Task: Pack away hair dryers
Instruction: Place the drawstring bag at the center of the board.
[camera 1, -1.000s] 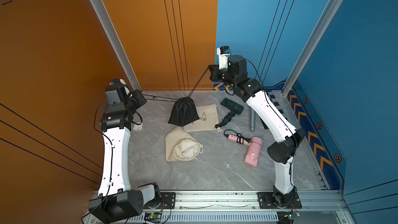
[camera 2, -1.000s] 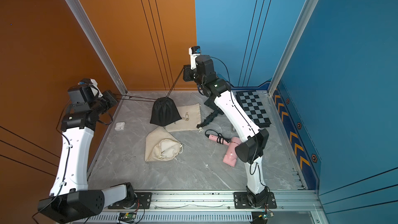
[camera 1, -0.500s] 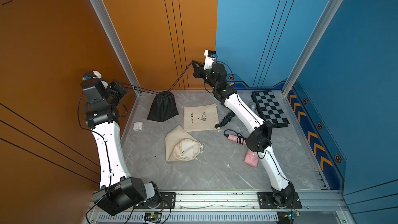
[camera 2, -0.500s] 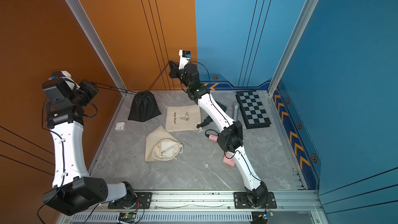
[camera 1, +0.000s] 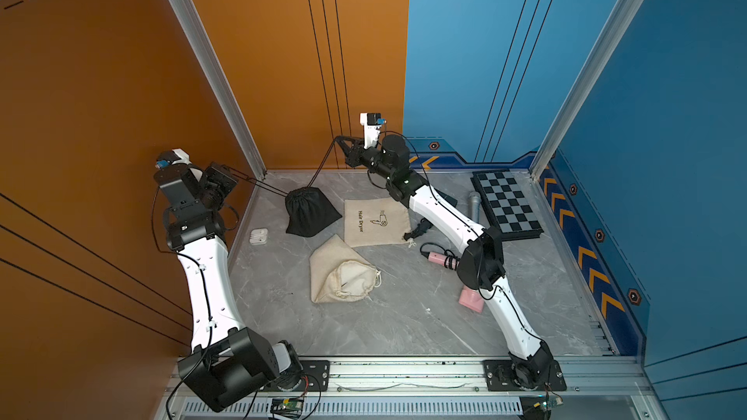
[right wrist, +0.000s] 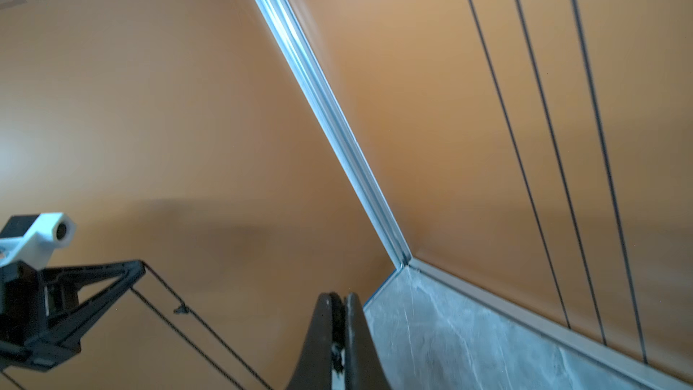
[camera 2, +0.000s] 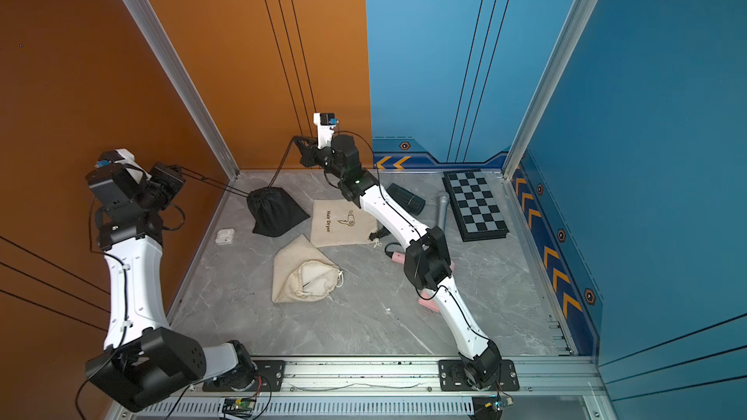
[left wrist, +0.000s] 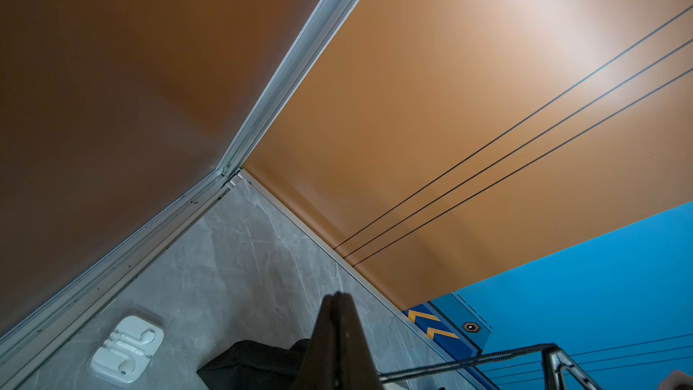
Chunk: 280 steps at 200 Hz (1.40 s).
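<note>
Our left gripper point(camera 1: 236, 173), raised at far left, and right gripper point(camera 1: 338, 140), raised by the far wall, are each clamped on the black bag's point(camera 1: 309, 214) taut drawstrings point(camera 1: 262, 186). The pink dryer point(camera 1: 438, 257) lies at right, partly hidden under our right arm point(camera 1: 440, 212). The black dryer point(camera 2: 406, 197) lies farther back.

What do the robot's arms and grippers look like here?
The left arm and right arm have white shells, black joints and thin black cables. The left gripper and right gripper are black with tapering fingers; a white camera mount sits by each.
</note>
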Each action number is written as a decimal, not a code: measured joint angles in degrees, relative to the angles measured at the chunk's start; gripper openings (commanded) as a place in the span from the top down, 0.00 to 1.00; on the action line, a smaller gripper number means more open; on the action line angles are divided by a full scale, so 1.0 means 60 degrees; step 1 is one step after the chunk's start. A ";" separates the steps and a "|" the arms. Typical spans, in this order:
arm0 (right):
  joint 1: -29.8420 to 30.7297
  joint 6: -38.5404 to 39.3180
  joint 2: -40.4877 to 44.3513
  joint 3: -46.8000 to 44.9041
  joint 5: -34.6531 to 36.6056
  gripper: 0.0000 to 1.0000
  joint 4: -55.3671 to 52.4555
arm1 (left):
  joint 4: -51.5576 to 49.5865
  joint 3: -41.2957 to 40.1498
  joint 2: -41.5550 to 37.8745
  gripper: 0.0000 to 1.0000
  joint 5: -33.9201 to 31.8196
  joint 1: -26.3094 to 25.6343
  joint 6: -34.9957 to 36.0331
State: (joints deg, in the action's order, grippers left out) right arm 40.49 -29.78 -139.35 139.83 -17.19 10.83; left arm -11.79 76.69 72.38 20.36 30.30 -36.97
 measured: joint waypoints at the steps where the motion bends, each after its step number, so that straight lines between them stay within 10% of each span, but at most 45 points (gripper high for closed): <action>1: 0.0025 0.0022 0.0033 -0.0062 -0.0025 1.00 -0.0044 | 0.0000 -0.0018 -0.0007 1.00 0.0000 0.0007 0.0000; 109: 0.0627 0.0769 0.0557 -0.1413 -0.1031 1.00 -0.2947 | -0.0284 -0.2597 -0.0543 0.97 0.0047 -0.0011 -0.0481; 206: 0.0597 0.1045 -0.0390 -0.1443 -0.1089 1.00 -0.3814 | 0.0288 -0.2983 0.2106 0.39 0.0357 -0.1661 -0.0889; 280: 0.0426 0.1497 -0.0882 -0.1249 -0.0845 0.30 -0.3982 | 0.0922 -0.2903 0.1767 0.15 0.0284 -0.1687 -0.0918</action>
State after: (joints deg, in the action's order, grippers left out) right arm 43.05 -20.80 -144.64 132.33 -22.26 -13.06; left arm -6.26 59.27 82.98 22.06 20.18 -42.48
